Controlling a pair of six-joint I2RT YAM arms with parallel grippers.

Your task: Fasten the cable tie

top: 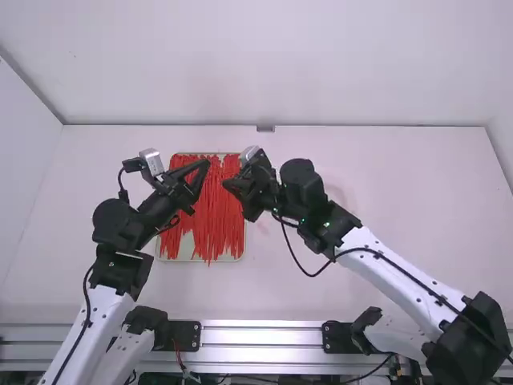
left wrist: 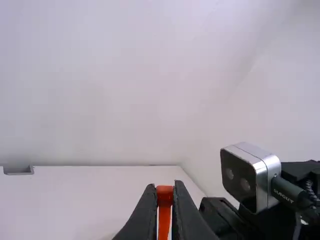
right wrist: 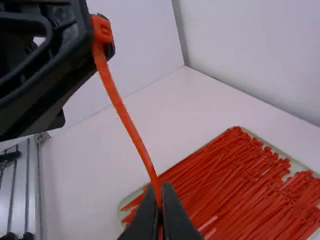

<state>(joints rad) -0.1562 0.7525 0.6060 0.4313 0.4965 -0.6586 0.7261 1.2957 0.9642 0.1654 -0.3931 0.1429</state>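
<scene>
Currently, step in hand: one cable tie (right wrist: 125, 115) held in the air between my two claws, not yet looped.

- Left claw (left wrist: 164, 192): closed on the tie's head end, the head poking out past the fingertips.
- Right claw (right wrist: 159, 194): clamped on the strap lower down. The tail tip is hidden, so I cannot tell how much is free.
- Next move, as I judge it: open the left claw and let go of the head, while the right keeps hold of the strap. Looping the tie needs a free tail and close alignment.
- Surroundings: tray (top: 171, 250) on the tabletop (top: 385, 176), with spare ties (top: 216, 216) heaped in it, directly below.
- Obstruction: my left fingers flank the head and may crowd the slot, and the claws sit close together.
</scene>
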